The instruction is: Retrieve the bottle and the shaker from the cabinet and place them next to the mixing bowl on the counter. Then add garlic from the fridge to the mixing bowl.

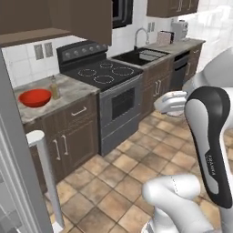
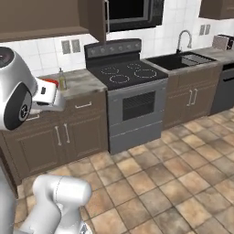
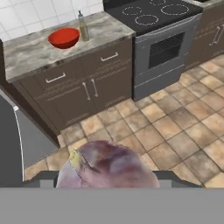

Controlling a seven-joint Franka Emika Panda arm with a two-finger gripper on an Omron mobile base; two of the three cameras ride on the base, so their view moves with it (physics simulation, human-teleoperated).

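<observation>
Garlic (image 3: 107,165) sits clamped in our half-open gripper (image 3: 107,181), yet a jolt while crossing to the far bowl (image 3: 64,38) could shake it loose.

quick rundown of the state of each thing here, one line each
garlic: held between the gripper's finger tips, off the counter
gripper: shut on the garlic
mixing bowl: upright on the counter, looks empty
bottle: upright on the counter, right beside the bowl
oven door: shut
lower cabinet doors: shut
fridge door: open, edge at the near left
</observation>
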